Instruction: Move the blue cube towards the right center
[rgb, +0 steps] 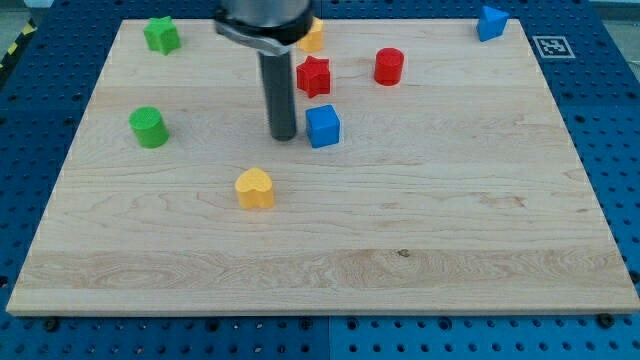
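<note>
Your arm ends in a bare rod, so there are no jaws to report. My tip (284, 136) stands just left of the blue cube (323, 126), above the board's centre. Risk: an off-centre push could spin the cube toward the red star (313, 76).

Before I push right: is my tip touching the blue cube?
Apart. In the camera view, a thin strip of board shows between my tip and the blue cube.

My tip (284, 136) stands just left of the blue cube (323, 126), and the red star (313, 76) lies above this cube.
</note>
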